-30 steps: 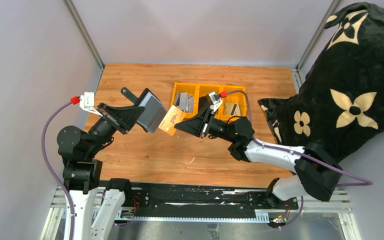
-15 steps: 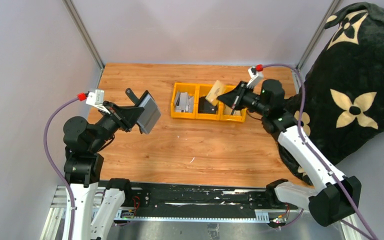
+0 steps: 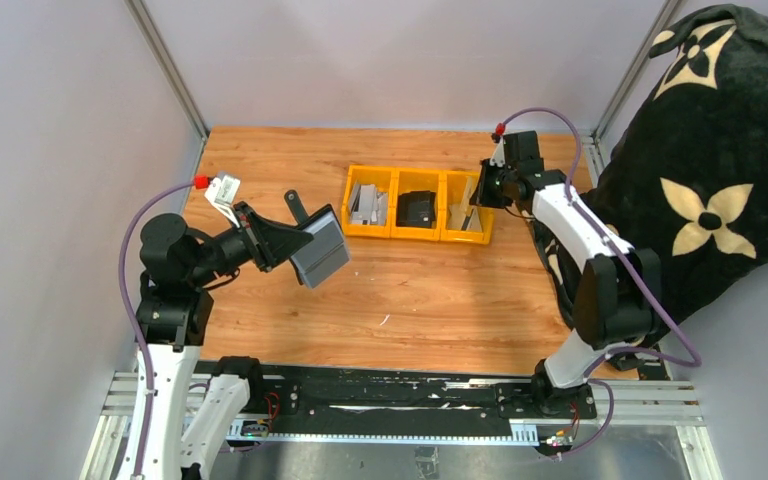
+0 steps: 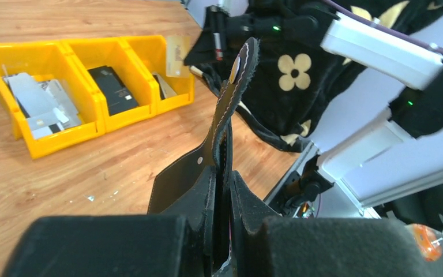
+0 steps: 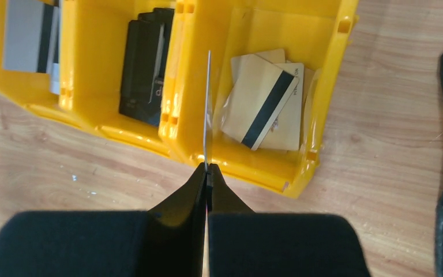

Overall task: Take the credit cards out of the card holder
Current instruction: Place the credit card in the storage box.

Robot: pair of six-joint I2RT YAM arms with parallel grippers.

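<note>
My left gripper (image 3: 297,243) is shut on the black card holder (image 3: 321,249) and holds it above the left of the table, grey inside facing right. Its strap tab (image 3: 293,206) sticks up. In the left wrist view the holder (image 4: 181,179) stands edge-on between my fingers. My right gripper (image 3: 483,191) is shut on a thin tan card (image 5: 207,104), edge-on above the right yellow bin (image 5: 334,69). Grey-white credit cards (image 3: 368,203) lie in the left bin; they also show in the right wrist view (image 5: 26,34).
Three joined yellow bins (image 3: 393,233) stand at mid-back. The middle one holds black cards (image 3: 417,208); the right one holds tan cards (image 5: 265,104). A big black cushion with cream flowers (image 3: 720,150) fills the right side. Metal frame posts stand at the back corners.
My right gripper has carried the tan card from beside the holder back to above the right bin. My left gripper has shifted the holder a little right and lower.
</note>
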